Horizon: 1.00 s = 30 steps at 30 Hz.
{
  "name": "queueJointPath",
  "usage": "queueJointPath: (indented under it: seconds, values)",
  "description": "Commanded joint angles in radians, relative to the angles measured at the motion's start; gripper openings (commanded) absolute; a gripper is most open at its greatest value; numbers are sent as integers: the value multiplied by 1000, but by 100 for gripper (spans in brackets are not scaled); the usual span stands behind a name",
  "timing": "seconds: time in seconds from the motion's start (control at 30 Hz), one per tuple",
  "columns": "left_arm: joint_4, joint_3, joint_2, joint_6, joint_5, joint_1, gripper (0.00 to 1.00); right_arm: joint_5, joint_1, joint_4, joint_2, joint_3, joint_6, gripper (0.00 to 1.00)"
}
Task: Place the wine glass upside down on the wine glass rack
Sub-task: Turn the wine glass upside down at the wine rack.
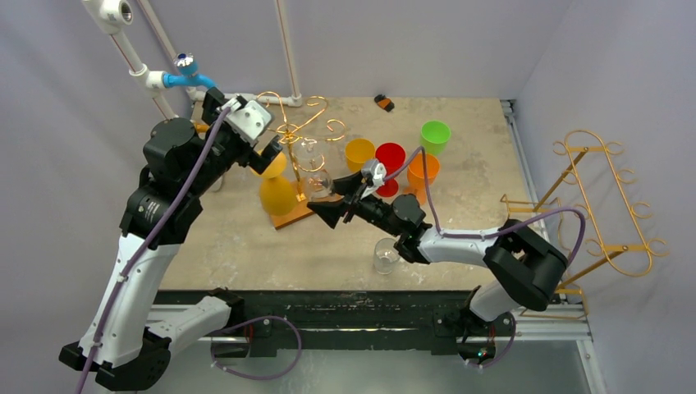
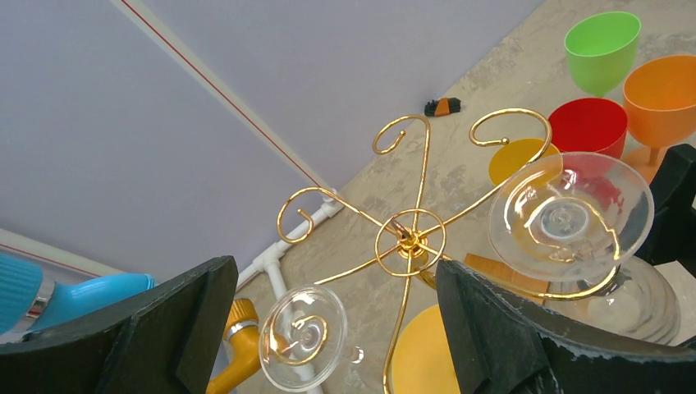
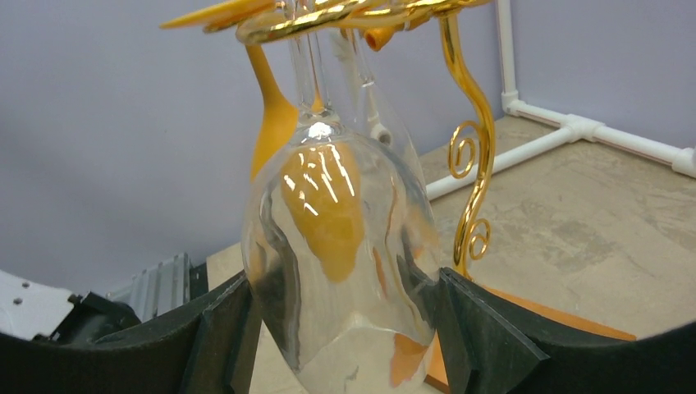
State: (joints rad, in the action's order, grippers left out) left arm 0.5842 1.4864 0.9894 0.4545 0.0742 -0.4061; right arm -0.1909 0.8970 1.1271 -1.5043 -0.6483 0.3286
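We see the wine glass [image 3: 345, 246] hanging bowl-down at the centre of the right wrist view, its stem running up into an arm of the wine glass rack [image 2: 410, 242]. The right gripper [image 3: 343, 283] clasps the bowl, one finger against each side. The left gripper [image 2: 332, 267] is spread wide with nothing between its fingers, above the rack's top.

We count two clear glasses on the rack, ours and another hung glass [image 2: 304, 336]. An orange-yellow glass [image 1: 277, 195] hangs beside them. One standing glass [image 1: 386, 254] sits near the lower edge of the table [image 1: 246, 246]. There are four coloured cups [image 1: 391, 156], and a second gold rack [image 1: 607, 205] off the table at right.

The post [image 3: 468, 164] stands just above the right finger in the right wrist view. In the top view the cups crowd close to the upper right of the right gripper.
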Motion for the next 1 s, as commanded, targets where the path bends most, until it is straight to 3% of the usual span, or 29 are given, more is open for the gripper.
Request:
queueJointPath:
  seconds: [0.0,0.33,0.67,0.87,0.97]
  values:
    - [-27,-9,-8,-13,-26,0,100,82,6,169,10,13,41,0]
    - [-39,-24,-18,-7,-31,0,100,102,5,172,-25,13,68,2]
    - [-46,-25,-20,-7,-24,0,100,91,5,134,-90,3,87,56]
    - [-47,-26,-20,-5,-28,0,100,89,4,122,-83,1,76,68]
    - [-47,-30,-17,-6,-30,0,100,78,5,99,-71,1,59,85]
